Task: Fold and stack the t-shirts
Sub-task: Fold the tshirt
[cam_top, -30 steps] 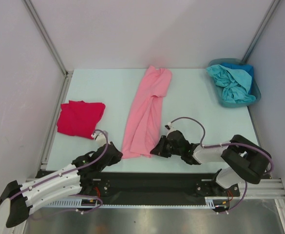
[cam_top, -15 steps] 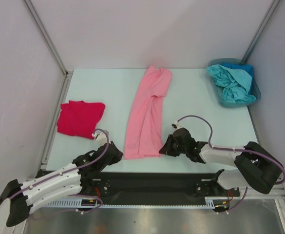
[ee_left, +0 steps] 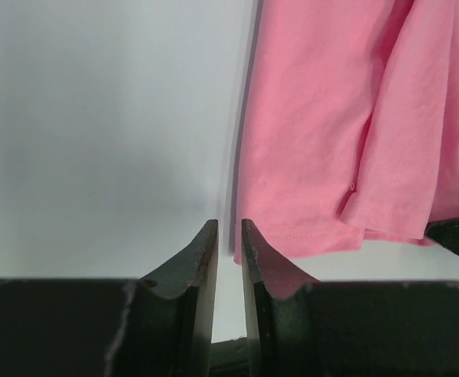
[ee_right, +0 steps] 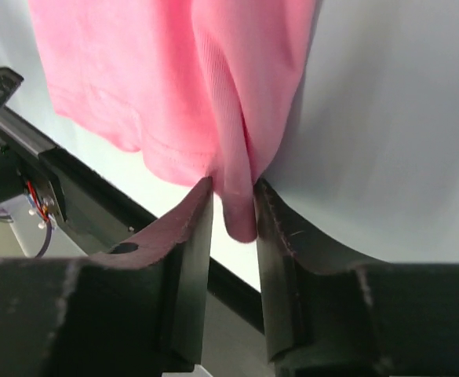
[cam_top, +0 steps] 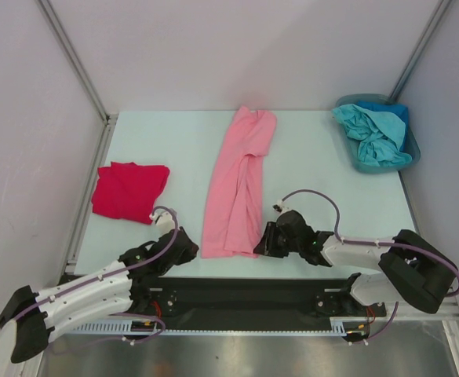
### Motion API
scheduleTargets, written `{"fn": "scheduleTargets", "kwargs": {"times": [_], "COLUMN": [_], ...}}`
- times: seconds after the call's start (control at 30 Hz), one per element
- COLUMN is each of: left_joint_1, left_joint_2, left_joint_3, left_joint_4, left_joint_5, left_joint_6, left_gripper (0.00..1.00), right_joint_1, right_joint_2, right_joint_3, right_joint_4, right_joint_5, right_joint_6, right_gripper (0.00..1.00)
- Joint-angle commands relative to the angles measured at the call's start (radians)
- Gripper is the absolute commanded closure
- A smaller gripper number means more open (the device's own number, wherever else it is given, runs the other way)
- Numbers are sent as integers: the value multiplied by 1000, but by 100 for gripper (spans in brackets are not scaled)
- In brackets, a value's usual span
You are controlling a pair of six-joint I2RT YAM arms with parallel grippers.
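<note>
The light pink t-shirt (cam_top: 237,184) lies in a long narrow strip down the middle of the table. My right gripper (cam_top: 262,244) is at its near right corner. In the right wrist view a fold of the pink t-shirt (ee_right: 174,78) hangs between the parted fingers of my right gripper (ee_right: 233,188), and the jaws are open. My left gripper (cam_top: 191,250) rests just left of the near hem. In the left wrist view my left gripper (ee_left: 227,228) is open by a narrow gap with only bare table between the fingers, and the pink t-shirt (ee_left: 331,141) is just to their right. A bright red t-shirt (cam_top: 129,190) lies folded at the left.
A teal basin (cam_top: 360,165) at the back right holds crumpled teal and blue t-shirts (cam_top: 374,135). Metal frame posts (cam_top: 74,59) and pale walls close in the table on three sides. A black rail (cam_top: 245,294) runs along the near edge.
The right gripper dragged the pink shirt's near end a little to the right, then its jaws widened. The left gripper stayed where it was.
</note>
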Motion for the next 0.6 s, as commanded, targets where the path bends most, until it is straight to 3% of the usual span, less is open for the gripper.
{"fn": "scheduleTargets", "kwargs": {"times": [0.0, 0.03, 0.17, 0.37, 0.57], "left_joint_1": [-7, -7, -7, -7, -7], "left_joint_2": [-3, -3, -8, -9, -2], "left_joint_3": [41, 39, 35, 30, 36], "left_joint_4": [30, 28, 28, 28, 30], "left_joint_5": [-15, -15, -15, -15, -16], "left_joint_6": [20, 20, 17, 16, 17], "left_gripper": [77, 77, 77, 77, 77], "right_joint_1": [22, 25, 35, 47, 38], "right_joint_2": [-2, 3, 24, 32, 32], "right_joint_3": [-14, -14, -25, -42, -30], "right_joint_4": [-9, -9, 0, 0, -77], "right_joint_5": [-14, -14, -17, -2, 23], "right_joint_6": [-4, -4, 9, 27, 24], "right_gripper": [67, 67, 88, 100, 100]}}
